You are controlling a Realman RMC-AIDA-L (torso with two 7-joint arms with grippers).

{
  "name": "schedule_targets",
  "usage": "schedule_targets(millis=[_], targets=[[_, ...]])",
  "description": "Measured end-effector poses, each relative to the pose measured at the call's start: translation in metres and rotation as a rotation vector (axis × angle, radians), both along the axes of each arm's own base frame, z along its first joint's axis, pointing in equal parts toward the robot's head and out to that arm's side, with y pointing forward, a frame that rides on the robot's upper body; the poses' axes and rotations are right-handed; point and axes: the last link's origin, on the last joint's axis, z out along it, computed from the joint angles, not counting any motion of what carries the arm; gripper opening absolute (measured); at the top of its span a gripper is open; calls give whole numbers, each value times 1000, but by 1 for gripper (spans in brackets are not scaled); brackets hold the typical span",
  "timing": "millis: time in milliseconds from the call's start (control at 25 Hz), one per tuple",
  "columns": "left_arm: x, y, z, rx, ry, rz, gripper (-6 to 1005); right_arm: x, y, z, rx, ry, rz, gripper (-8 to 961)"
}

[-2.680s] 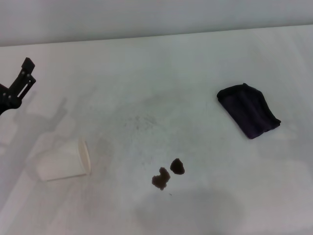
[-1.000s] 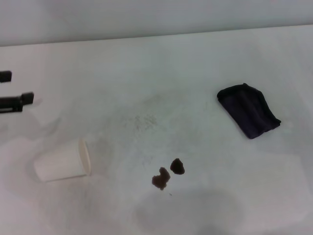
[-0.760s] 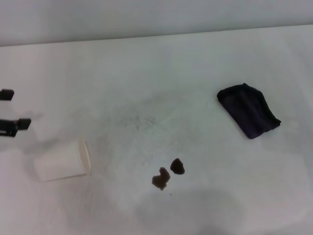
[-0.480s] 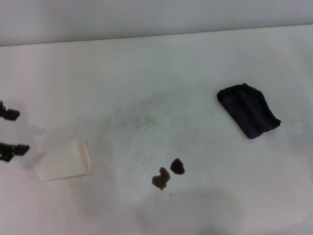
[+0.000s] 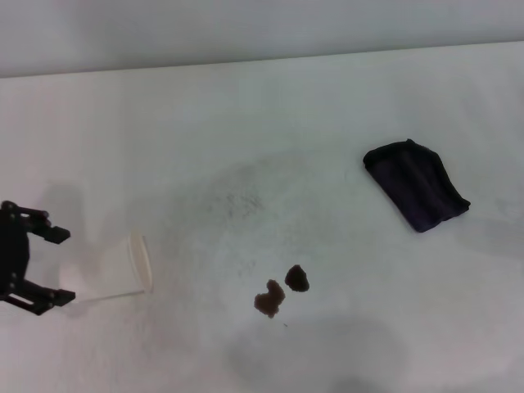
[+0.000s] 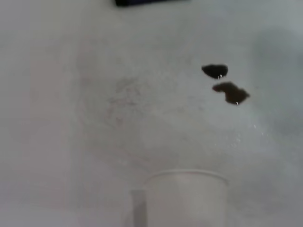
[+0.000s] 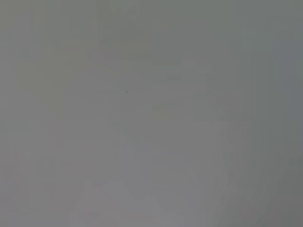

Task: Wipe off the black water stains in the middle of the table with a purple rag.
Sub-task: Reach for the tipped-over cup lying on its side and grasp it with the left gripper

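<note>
Two black water stains (image 5: 270, 299) (image 5: 297, 278) lie close together on the white table (image 5: 270, 123), near its front middle. They also show in the left wrist view (image 6: 215, 71) (image 6: 230, 92). The purple rag (image 5: 416, 185) lies bundled at the right, untouched; its edge shows in the left wrist view (image 6: 147, 2). My left gripper (image 5: 64, 266) is open at the far left, its fingers either side of the closed end of a white paper cup (image 5: 123, 268). The right gripper is out of view.
The white paper cup lies on its side, rim toward the stains; it fills the near part of the left wrist view (image 6: 185, 198). Faint grey smudges (image 5: 241, 203) mark the table's middle. The right wrist view shows only plain grey.
My left gripper has come down from the far left edge toward the table's front and now stands open around the lying cup's closed end. Rag, stains and cup have not moved.
</note>
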Motion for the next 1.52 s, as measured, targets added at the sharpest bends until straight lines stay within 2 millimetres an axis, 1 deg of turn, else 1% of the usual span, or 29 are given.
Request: schedule_targets(millis=[80,240,520,760,1080,1480,1520], targets=[[-1,0,-8,-9,15,-22,874,0,0,-1,0,2,-1,875],[-7,3,-17,-1,39,-46,873,0,0,-2,-4,7,-6,875],[-13,9,-26,33,67,-73,872,1,-1,-4,-5,26,-7,875],[-17,12,-35,45,47,-92,871,2,-1,-5,-10,30,-15,875],[-16,17,-49,14,42,-110,870,3,-2,-6,-15,34,-25,875],[-15,22,-56,10,56,-125,868,7,-4,-11,-34,47,-53,875],[-15,23,-57,11,57,-126,845,8,-4,-12,-36,48,-57,875]])
